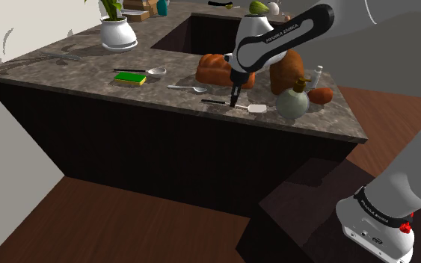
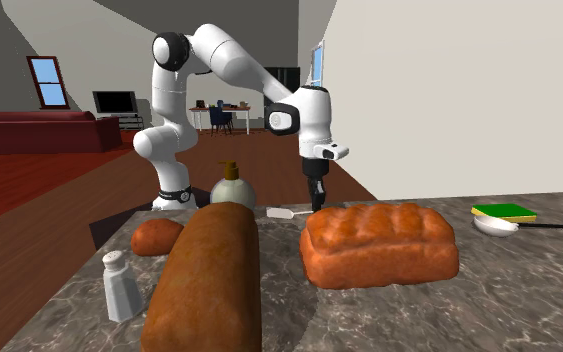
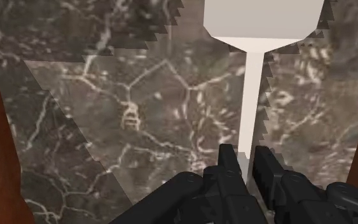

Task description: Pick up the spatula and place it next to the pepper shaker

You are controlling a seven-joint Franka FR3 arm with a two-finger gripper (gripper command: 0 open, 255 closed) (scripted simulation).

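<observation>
The spatula (image 1: pixel 256 108) lies flat on the dark marble counter (image 1: pixel 66 63), with a white blade and a thin black handle. In the wrist view its white neck (image 3: pixel 250 102) runs down between my fingertips (image 3: pixel 229 159), and the blade is beyond them. My gripper (image 1: pixel 235 104) stands upright over the spatula's middle, shut on its shaft, which still rests on the counter. The white pepper shaker (image 1: pixel 318 74) stands beside the brown loaves; in the second exterior view it (image 2: pixel 121 286) is in the foreground, far from my gripper (image 2: pixel 316 204).
Two brown bread loaves (image 2: pixel 379 243) (image 2: pixel 207 285), a small roll (image 1: pixel 321 95) and a round soap bottle (image 1: pixel 292 102) crowd the counter near the spatula. A green sponge (image 1: pixel 130 78) and spoons (image 1: pixel 188 88) lie towards the shoulder view's left, and a potted plant (image 1: pixel 117 31) and more counter are behind.
</observation>
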